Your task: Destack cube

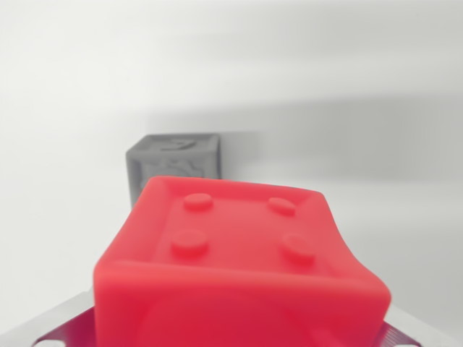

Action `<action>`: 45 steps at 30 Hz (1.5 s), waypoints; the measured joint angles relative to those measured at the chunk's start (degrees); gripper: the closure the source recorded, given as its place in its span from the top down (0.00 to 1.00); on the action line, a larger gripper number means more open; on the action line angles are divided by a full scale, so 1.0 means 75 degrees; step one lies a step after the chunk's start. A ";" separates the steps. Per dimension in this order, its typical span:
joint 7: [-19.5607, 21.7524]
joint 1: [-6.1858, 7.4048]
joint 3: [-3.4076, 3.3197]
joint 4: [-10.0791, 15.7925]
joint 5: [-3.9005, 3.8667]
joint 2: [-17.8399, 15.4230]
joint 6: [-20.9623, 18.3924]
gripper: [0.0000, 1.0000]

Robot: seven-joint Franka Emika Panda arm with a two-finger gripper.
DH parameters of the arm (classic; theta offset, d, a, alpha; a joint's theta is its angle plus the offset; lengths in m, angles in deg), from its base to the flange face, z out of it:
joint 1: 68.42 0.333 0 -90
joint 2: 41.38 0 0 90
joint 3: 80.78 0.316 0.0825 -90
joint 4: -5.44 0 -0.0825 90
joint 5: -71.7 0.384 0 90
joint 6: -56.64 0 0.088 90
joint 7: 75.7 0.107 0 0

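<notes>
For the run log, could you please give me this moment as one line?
view: wrist | red cube close between pincer fingers | grey cube behind, on white surface | grip: unclear

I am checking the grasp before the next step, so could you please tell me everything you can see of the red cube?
The red cube fills the lower middle of the wrist view, close to the camera. It looks like smooth, matte, soft plastic or rubber with rounded edges. Its upper face has a raised rim and four round studs. It sits slightly tilted between the metal jaws, whose tips show at both bottom corners, so it seems gripped. Behind it stands a grey cube on the white surface; whether they touch cannot be told.
</notes>
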 joint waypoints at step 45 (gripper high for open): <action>-0.0027 -0.0650 -0.0750 -0.0380 -0.0100 0.0557 0.0164 0.00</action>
